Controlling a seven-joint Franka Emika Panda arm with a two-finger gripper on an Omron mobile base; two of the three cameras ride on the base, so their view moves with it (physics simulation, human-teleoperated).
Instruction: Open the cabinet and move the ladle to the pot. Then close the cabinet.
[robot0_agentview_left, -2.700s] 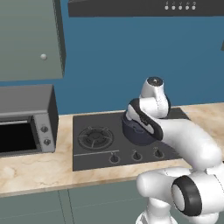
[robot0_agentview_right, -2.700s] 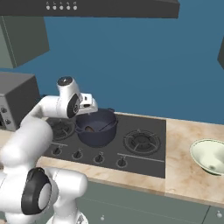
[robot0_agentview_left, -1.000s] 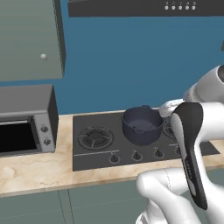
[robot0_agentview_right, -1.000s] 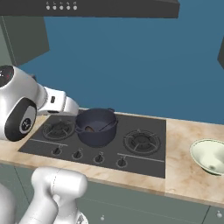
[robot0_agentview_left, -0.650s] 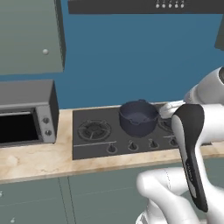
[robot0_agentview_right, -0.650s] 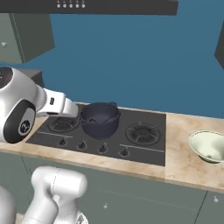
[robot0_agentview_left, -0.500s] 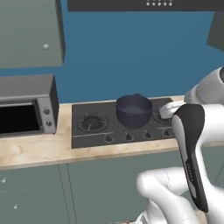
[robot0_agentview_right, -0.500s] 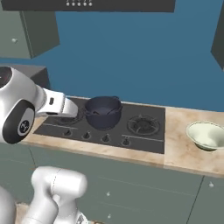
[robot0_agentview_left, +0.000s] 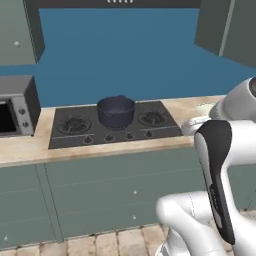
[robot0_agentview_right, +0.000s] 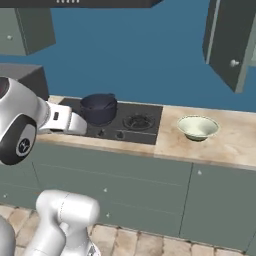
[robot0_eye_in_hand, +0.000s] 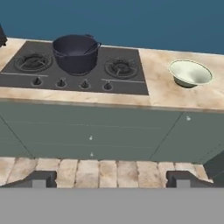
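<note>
On the hob (robot0_eye_in_hand: 127, 83), unlabelled pot (robot0_eye_in_hand: 75, 54)

Pot (robot0_eye_in_hand: 75, 54) is showing dark, matt-looking metal. Hob (robot0_eye_in_hand: 127, 83) is presenting a smooth black surface. Counter (robot0_eye_in_hand: 175, 96) is reading as mottled beige stone. Bowl (robot0_eye_in_hand: 190, 73) is appearing glazed, pale and smooth. Cabinet (robot0_agentview_right: 226, 37) doors are looking matt grey-green. Floor (robot0_eye_in_hand: 100, 170) is showing rough tan tile.

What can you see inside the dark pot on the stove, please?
In the hand view, a thin handle, apparently the ladle, slants out over the right rim of the pot. Its cup head and the pot's bottom are hidden by the near wall.
</note>
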